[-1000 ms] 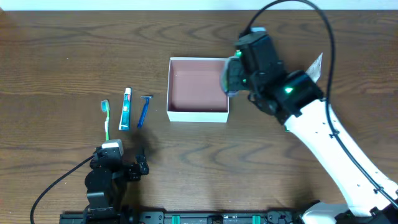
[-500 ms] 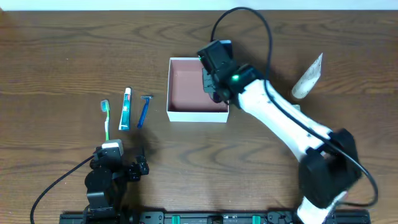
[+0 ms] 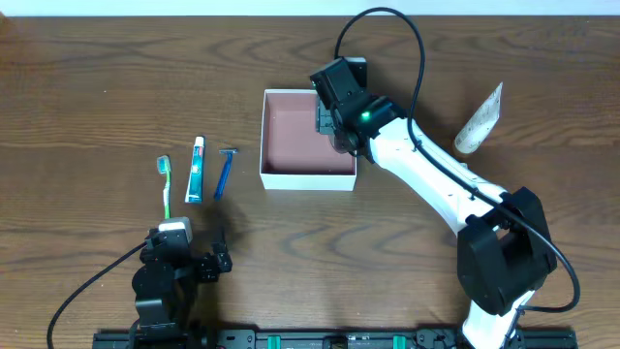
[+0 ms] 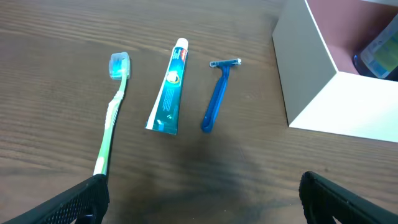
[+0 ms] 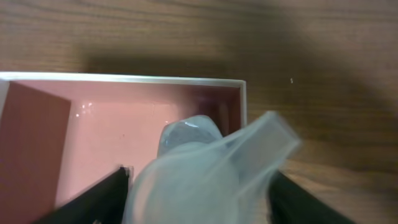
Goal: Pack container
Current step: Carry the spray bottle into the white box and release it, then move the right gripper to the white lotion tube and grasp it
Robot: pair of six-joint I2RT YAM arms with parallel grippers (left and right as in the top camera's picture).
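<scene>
The right arm (image 3: 426,179) wears glossy white shells on its long links, black housings at the joints and a green light (image 3: 366,118) glowing near the wrist, with a black cable (image 3: 418,58) looping off it. The left arm (image 3: 160,281) is compact and black, topped by a pale grey block (image 3: 174,231) and trailing its own black lead (image 3: 87,288). The left end effector (image 4: 202,202) has black, finely textured fingers (image 4: 78,202).

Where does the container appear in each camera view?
Overhead: the container lies at top centre.
Left wrist: the container fills the upper right corner, cut off.
Right wrist: the container spans upper left to centre, behind a clear item.
Shared landmark: its pink interior.
</scene>
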